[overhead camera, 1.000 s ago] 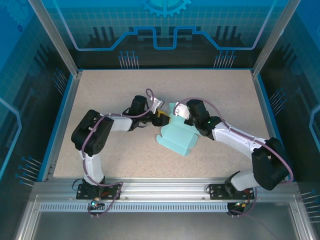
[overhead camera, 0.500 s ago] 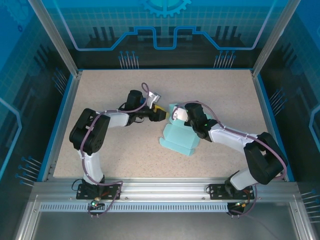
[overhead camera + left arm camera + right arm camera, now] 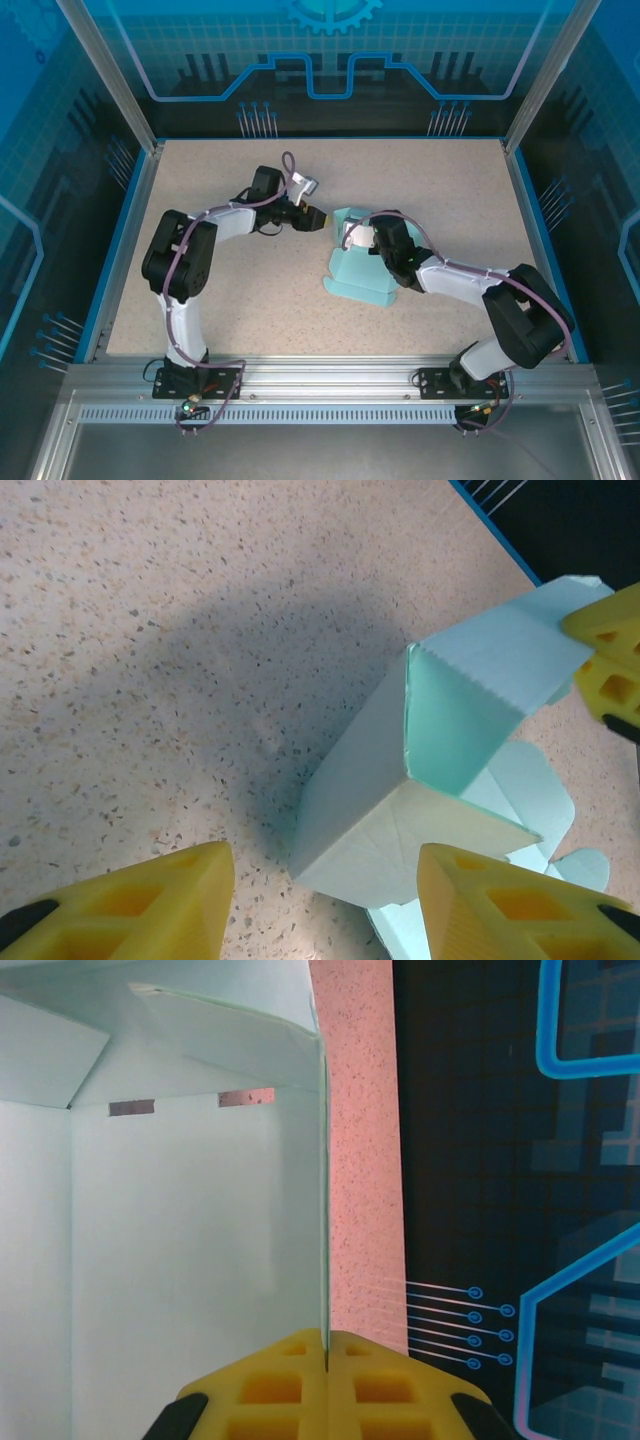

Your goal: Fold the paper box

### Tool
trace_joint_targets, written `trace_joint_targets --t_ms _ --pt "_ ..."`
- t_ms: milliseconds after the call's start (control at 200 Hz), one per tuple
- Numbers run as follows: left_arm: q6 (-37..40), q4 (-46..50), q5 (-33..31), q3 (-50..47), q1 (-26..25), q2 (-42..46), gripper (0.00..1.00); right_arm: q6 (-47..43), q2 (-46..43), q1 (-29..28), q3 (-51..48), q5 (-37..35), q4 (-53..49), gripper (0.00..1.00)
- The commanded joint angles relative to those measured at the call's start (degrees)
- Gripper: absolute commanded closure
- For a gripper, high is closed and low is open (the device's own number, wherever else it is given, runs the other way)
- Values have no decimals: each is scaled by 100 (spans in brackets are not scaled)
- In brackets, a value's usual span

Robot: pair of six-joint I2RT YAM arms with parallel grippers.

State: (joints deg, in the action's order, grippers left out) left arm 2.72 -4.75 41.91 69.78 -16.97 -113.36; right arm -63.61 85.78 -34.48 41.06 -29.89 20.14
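The paper box (image 3: 365, 277) is pale teal and partly folded, lying mid-table with loose flaps. In the left wrist view the paper box (image 3: 400, 810) has one end standing open and a corner pointing at the camera. My left gripper (image 3: 317, 217) hovers just left of it, and in its own view that gripper (image 3: 325, 910) is open, its yellow fingers (image 3: 130, 900) apart and nothing between them. My right gripper (image 3: 350, 229) is shut on a thin upright wall of the box (image 3: 180, 1260), and in its own view the gripper (image 3: 325, 1352) pinches the paper's edge.
The speckled beige table (image 3: 250, 300) has a blue rim (image 3: 128, 230) and metal frame posts at its back corners. Beyond the right gripper, the table's edge (image 3: 393, 1160) meets a dark patterned wall. Open surface lies left of and in front of the box.
My left gripper has drawn back up and away from the box, its fingers slightly narrower. My right gripper has turned in place with the held wall, turning the box slightly.
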Motion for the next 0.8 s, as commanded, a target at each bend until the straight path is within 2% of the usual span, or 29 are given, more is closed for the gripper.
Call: trace_joint_targets --t_ms 0,360,795 --pt "464 461 275 195 -135 -205 46 -360 174 -59 -138 -123 480 100" --pt "649 1069 274 721 -342 -612 48 -207 132 -56 -81 -87 352 100" --pt "393 270 748 313 -464 -380 56 11 115 -15 56 -81 56 100"
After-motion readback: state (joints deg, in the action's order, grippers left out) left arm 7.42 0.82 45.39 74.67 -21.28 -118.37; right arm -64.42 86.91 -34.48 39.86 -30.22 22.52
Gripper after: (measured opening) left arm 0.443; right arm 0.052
